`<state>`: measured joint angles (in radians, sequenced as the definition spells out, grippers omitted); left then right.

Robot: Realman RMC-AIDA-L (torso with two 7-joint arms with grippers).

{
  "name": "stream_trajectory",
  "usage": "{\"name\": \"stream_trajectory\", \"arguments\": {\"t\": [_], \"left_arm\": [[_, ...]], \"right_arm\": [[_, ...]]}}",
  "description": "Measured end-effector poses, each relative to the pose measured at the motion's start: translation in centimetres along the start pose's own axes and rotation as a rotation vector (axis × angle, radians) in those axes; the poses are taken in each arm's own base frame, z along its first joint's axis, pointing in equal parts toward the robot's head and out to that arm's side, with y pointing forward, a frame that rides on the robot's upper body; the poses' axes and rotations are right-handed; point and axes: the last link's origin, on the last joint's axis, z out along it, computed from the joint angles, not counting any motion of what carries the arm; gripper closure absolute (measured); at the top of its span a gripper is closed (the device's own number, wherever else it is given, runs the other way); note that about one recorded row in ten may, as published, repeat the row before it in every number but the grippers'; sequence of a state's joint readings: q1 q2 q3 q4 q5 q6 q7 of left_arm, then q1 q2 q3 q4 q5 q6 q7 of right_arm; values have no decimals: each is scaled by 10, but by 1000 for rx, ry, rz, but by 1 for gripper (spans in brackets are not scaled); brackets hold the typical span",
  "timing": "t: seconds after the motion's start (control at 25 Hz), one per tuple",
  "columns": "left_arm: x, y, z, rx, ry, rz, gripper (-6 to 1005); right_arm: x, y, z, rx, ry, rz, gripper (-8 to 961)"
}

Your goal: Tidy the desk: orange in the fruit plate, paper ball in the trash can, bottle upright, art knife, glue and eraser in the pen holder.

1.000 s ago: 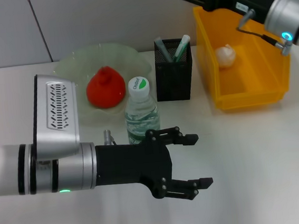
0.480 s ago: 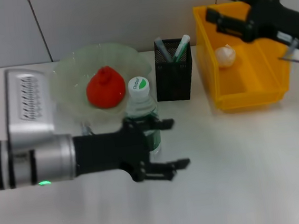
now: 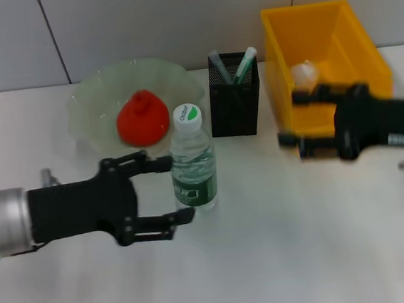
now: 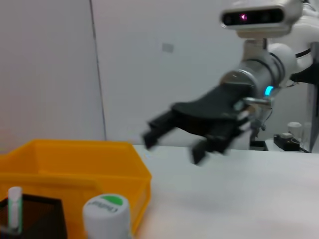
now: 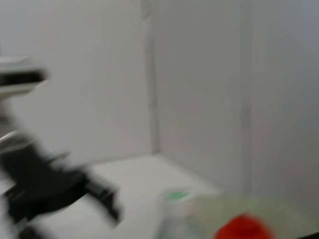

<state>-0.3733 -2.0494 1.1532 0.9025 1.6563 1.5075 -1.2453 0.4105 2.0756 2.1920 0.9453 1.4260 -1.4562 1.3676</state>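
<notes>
The orange (image 3: 142,118) sits in the fruit plate (image 3: 91,112), the paper ball (image 3: 305,74) in the trash can (image 3: 365,57), and the bottle (image 3: 191,160) stands upright on the desk (image 3: 282,244). Pen-like items fill the pen holder (image 3: 235,105); the eraser isn't visible. The left gripper (image 3: 173,188) and right gripper (image 3: 288,120) hold nothing, fingers spread.

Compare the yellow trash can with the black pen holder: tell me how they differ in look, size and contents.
The trash can is bright yellow solid plastic; the pen holder is black see-through mesh. The trash can is a wide, long bin, much larger than the narrow square pen holder. The trash can holds the white paper ball; the pen holder holds slim stick-like items standing on end, leaning against its rim. Both stand upright with open tops at the back of the white table, side by side but apart.
</notes>
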Motion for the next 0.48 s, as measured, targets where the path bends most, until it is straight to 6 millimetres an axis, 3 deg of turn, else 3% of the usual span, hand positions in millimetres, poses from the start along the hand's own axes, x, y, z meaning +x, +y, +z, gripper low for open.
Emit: {"name": "stream_trajectory", "arguments": {"t": [0.16,0.48], "left_arm": [[-4,2,-19,10,7,-13,148],[-11,12,-32,-33,-14,-20,150]], "right_arm": [[5,18,1,-136,70,-12,185],[17,45,12,-274,156,-53,185]]}}
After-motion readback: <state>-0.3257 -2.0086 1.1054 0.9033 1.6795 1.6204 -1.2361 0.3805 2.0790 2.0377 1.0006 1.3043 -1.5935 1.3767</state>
